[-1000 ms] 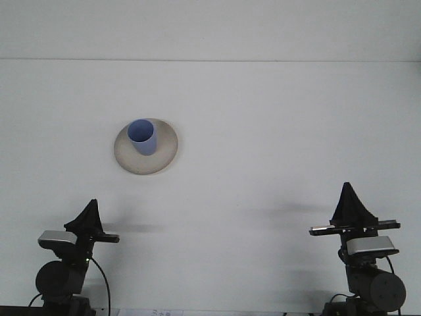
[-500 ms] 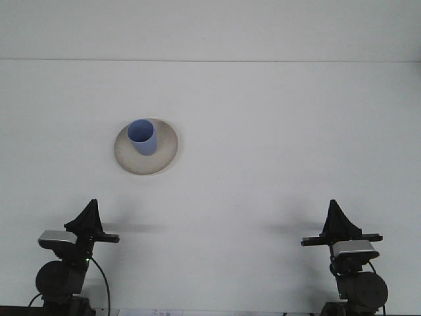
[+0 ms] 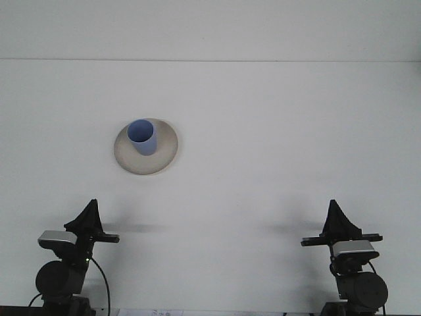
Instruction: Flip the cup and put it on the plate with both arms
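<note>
A blue cup [image 3: 142, 137] stands upright, mouth up, on a beige plate [image 3: 164, 153] left of the table's middle. My left gripper [image 3: 89, 208] rests low at the near left edge, well short of the plate. My right gripper [image 3: 334, 209] rests low at the near right edge, far from the cup. Each gripper appears as a dark pointed shape with nothing held in it.
The white table [image 3: 276, 131] runs back to a wall line at the top. Both arm bases and their wrist cameras sit at the bottom corners.
The right arm drew back and lower toward the near edge, shifting a little left, then stopped. The left arm, cup and plate stayed still.
</note>
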`<control>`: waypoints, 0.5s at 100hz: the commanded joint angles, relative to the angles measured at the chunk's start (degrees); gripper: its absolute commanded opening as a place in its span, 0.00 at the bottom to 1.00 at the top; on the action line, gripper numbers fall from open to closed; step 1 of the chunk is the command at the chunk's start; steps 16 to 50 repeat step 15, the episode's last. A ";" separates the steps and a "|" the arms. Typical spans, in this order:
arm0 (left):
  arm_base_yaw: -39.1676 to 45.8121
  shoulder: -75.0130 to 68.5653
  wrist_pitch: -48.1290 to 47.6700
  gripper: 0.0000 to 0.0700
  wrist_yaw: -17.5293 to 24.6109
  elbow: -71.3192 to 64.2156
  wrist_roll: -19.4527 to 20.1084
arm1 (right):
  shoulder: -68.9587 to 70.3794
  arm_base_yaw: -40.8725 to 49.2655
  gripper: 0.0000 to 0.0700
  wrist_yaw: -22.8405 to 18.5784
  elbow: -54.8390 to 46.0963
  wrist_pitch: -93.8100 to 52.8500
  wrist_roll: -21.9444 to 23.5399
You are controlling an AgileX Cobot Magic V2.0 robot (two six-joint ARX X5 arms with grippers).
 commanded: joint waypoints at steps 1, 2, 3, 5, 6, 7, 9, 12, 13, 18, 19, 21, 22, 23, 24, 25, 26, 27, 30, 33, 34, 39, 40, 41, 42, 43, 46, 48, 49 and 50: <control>0.00 -0.04 0.57 0.02 0.13 -1.07 -0.17 | -0.07 -0.07 0.00 -0.07 -0.11 0.46 0.59; 0.00 -0.04 0.57 0.02 0.13 -1.07 -0.17 | -0.07 -0.07 0.00 -0.07 -0.11 0.48 0.59; 0.00 -0.04 0.57 0.02 0.13 -1.07 -0.17 | -0.07 -0.07 0.00 -0.07 -0.11 0.46 0.59; 0.00 -0.04 0.57 0.02 0.11 -1.07 -0.17 | -0.07 -0.07 0.00 -0.07 -0.11 0.46 0.59; 0.00 -0.04 0.57 0.02 0.13 -1.07 -0.17 | -0.07 -0.07 0.00 -0.07 -0.11 0.46 0.59; 0.00 -0.04 0.57 0.02 0.11 -1.07 -0.17 | -0.07 -0.07 0.00 -0.07 -0.11 0.46 0.57; 0.00 -0.04 0.57 0.02 0.13 -1.07 -0.17 | -0.07 -0.07 0.00 -0.07 -0.11 0.46 0.59; 0.00 -0.04 0.57 0.02 0.13 -1.07 -0.17 | -0.07 -0.07 0.00 -0.07 -0.11 0.48 0.59; 0.00 -0.04 0.57 0.02 0.13 -1.07 -0.17 | -0.07 -0.07 0.00 -0.07 -0.11 0.46 0.59; 0.00 -0.04 0.57 0.02 0.13 -1.07 -0.15 | -0.07 -0.07 0.00 -0.07 -0.11 0.48 0.59; 0.00 -0.04 0.57 0.02 0.13 -1.07 -0.15 | -0.07 -0.07 0.00 -0.07 -0.11 0.48 0.59; 0.00 -0.04 0.57 0.02 0.13 -1.07 -0.15 | -0.07 -0.07 0.00 -0.07 -0.11 0.48 0.59; 0.00 -0.04 0.57 0.02 0.13 -1.07 -0.15 | -0.07 -0.07 0.00 -0.07 -0.11 0.48 0.59; 0.00 -0.04 0.57 0.02 0.13 -1.07 -0.15 | -0.07 -0.07 0.00 -0.07 -0.11 0.48 0.59; 0.00 -0.04 0.57 0.02 0.13 -1.07 -0.15 | -0.07 -0.07 0.00 -0.07 -0.11 0.48 0.59; 0.00 -0.04 0.57 0.02 0.13 -1.07 -0.15 | -0.07 -0.07 0.00 -0.07 -0.11 0.48 0.59; 0.00 -0.04 0.57 0.02 0.13 -1.07 -0.15 | -0.07 -0.07 0.00 -0.07 -0.11 0.48 0.59; 0.00 -0.04 0.57 0.02 0.13 -1.07 -0.15 | -0.07 -0.07 0.00 -0.07 -0.11 0.48 0.59; 0.00 -0.04 0.57 0.02 0.13 -1.07 -0.15 | -0.07 -0.07 0.00 -0.07 -0.11 0.48 0.59; 0.00 -0.04 0.57 0.02 0.13 -1.07 -0.15 | -0.07 -0.07 0.00 -0.07 -0.11 0.48 0.59; 0.00 -0.04 0.57 0.02 0.13 -1.07 -0.15 | -0.07 -0.07 0.00 -0.07 -0.11 0.48 0.59; 0.00 -0.04 0.57 0.02 0.13 -1.07 -0.15 | -0.07 -0.07 0.00 -0.07 -0.11 0.48 0.59; 0.00 -0.04 0.57 0.02 0.13 -1.07 -0.15 | -0.07 -0.07 0.00 -0.07 -0.11 0.48 0.59; 0.00 -0.04 0.57 0.02 0.13 -1.07 -0.15 | -0.07 -0.07 0.00 -0.07 -0.11 0.48 0.59; 0.00 -0.04 0.57 0.02 0.13 -1.07 -0.15 | -0.07 -0.07 0.00 -0.07 -0.11 0.48 0.59; 0.00 -0.04 0.57 0.02 0.13 -1.07 -0.15 | -0.07 -0.07 0.00 -0.07 -0.11 0.48 0.59; 0.00 -0.04 0.57 0.02 0.13 -1.07 -0.15 | -0.07 -0.07 0.00 -0.07 -0.11 0.48 0.59; 0.00 -0.04 0.57 0.02 0.13 -1.07 -0.15 | -0.07 -0.07 0.00 -0.07 -0.11 0.48 0.59; 0.00 -0.04 0.57 0.02 0.13 -1.07 -0.15 | -0.07 -0.07 0.00 -0.07 -0.11 0.48 0.59; 0.00 -0.04 0.57 0.02 0.13 -1.07 -0.15 | -0.07 -0.07 0.00 -0.07 -0.11 0.48 0.59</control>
